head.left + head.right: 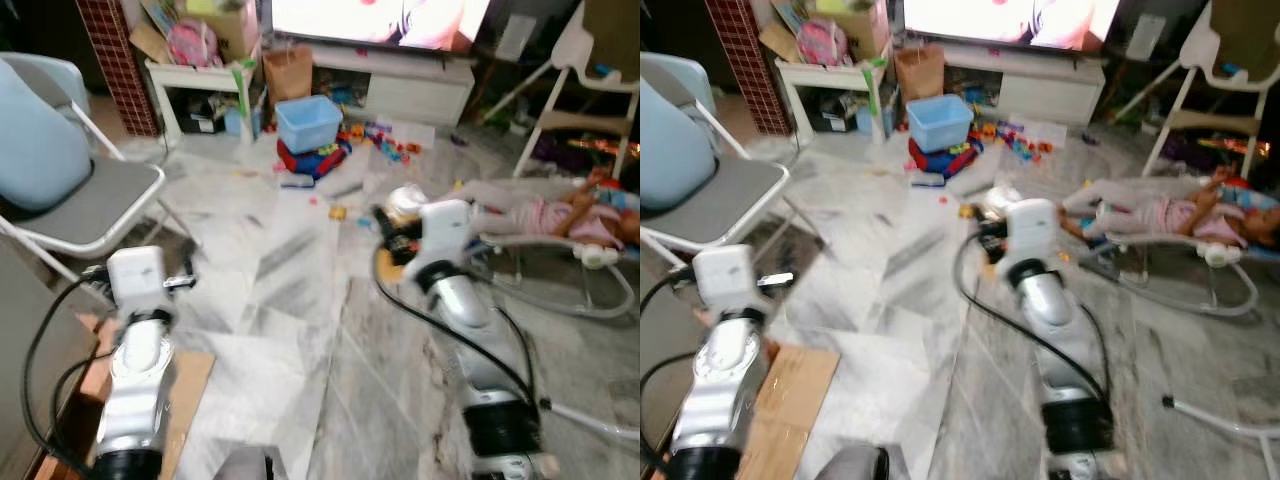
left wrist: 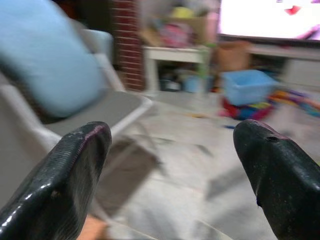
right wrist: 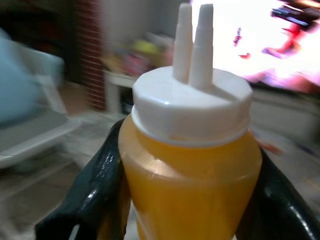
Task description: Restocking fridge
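A blurred living room with a pale marble floor point(image 1: 290, 300) filled the head views. The right end effector point(image 3: 187, 200) was clamped on a squeeze bottle point(image 3: 190, 165) of yellow-orange sauce with a white twin-nozzle cap, its black fingers point(image 3: 95, 195) pressed against both sides of the bottle; in the left eye view this arm reached forward right of centre, the bottle mostly hidden behind the wrist. The left end effector point(image 2: 172, 165) stood wide open and held nothing, lower left of the left eye view above a piece of cardboard point(image 1: 185, 385). A grey folding chair point(image 1: 100, 210) with a light blue cushion sat at the upper left. A blue plastic bin point(image 1: 308, 122) and scattered toys lay at top centre before a lit television point(image 1: 380, 20). A child in pink lay in a baby bouncer point(image 1: 560, 240) at right
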You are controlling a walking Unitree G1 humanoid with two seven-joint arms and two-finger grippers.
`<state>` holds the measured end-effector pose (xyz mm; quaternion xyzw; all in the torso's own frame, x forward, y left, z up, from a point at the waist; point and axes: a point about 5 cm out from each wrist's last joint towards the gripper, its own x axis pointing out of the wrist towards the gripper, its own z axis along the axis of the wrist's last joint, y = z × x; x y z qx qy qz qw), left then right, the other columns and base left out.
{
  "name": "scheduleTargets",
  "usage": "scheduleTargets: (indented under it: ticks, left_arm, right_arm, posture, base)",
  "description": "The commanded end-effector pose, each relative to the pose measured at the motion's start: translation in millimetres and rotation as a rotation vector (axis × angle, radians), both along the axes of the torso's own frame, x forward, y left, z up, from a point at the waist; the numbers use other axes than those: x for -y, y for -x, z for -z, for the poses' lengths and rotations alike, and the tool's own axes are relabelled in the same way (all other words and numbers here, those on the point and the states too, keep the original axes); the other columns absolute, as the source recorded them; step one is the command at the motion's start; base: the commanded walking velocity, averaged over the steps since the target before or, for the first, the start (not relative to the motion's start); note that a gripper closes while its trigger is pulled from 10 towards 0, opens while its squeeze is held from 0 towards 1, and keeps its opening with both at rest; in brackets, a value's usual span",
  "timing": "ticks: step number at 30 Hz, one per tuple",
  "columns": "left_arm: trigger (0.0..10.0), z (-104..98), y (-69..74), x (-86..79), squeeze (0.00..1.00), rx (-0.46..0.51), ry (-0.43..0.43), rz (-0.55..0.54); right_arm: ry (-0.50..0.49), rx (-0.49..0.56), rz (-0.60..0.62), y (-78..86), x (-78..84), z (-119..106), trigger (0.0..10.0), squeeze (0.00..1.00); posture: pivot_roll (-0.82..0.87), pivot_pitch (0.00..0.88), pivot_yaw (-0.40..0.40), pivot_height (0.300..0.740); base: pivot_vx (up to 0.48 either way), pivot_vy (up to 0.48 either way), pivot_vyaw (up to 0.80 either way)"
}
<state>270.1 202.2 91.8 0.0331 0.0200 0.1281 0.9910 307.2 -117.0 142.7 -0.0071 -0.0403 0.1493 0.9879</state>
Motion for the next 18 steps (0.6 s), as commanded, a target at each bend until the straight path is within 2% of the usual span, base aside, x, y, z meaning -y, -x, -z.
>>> scheduleTargets:
  ticks: [1,9,11,13,17,18]
  left_arm:
    - [10.0,-7.9,2.6,4.8,0.00,0.045,-0.021,0.013]
    - [10.0,-12.4,6.1,-2.4,0.00,0.044,-0.036,-0.001]
    - [10.0,-11.1,6.7,-2.1,0.00,0.036,-0.048,0.014]
    - [10.0,-7.4,11.2,-3.6,0.00,0.020,-0.051,0.018]
    - [10.0,-4.1,15.9,-4.7,0.00,0.008,-0.042,-0.004]
    - [10.0,-4.6,17.2,-4.7,0.00,0.009,-0.044,-0.006]
  right_arm:
    - [0.009,0.032,0.005,-3.0,2.6,-6.1,10.0,0.00]
    - [0.008,0.041,-0.014,1.5,-4.4,-5.7,10.0,0.00]
    - [0.007,0.033,0.003,3.4,-0.7,-1.5,10.0,0.00]
    - [-0.008,0.009,0.064,7.9,11.2,8.5,10.0,0.00]
    - [0.011,0.003,0.114,7.9,25.3,10.9,10.0,0.00]
    - [0.004,-0.003,0.119,8.6,27.8,11.4,10.0,0.00]
  posture:
    - [0.09,0.000,-0.082,0.740]
    - [0.08,0.000,-0.048,0.740]
    - [0.07,0.000,-0.031,0.740]
    - [0.06,0.000,-0.013,0.740]
    - [0.06,0.000,-0.039,0.740]
    - [0.06,0.000,-0.039,0.740]
  base:
    - [0.000,0.000,0.80]
    - [0.000,0.000,0.80]
    - [0.000,0.000,0.68]
    - [0.000,0.000,0.00]
    - [0.000,0.000,0.00]
    - [0.000,0.000,0.80]
